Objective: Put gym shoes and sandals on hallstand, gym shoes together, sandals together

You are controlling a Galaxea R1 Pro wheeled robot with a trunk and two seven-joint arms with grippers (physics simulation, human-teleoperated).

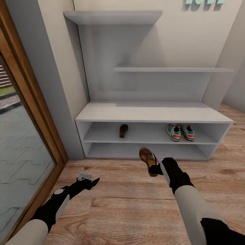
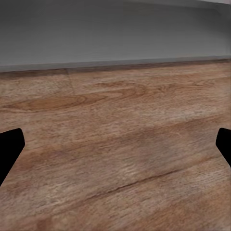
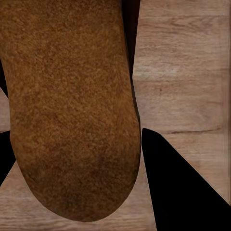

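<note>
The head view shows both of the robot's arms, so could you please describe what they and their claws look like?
Both arms have pale grey-white shells toward the body and black sections toward the wrists. The left arm carries a white oval patch on its black forearm and a small light-grey block near the left claw, which tapers to black points. The right claw is black too.

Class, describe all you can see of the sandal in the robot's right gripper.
The sandal is brown with a tan footbed, held off the floor in front of the rack, its length pointing up and away. The right gripper is shut on its near end. The right wrist view shows a fuzzy, suede-like brown surface with a rounded end between the black fingers.
</note>
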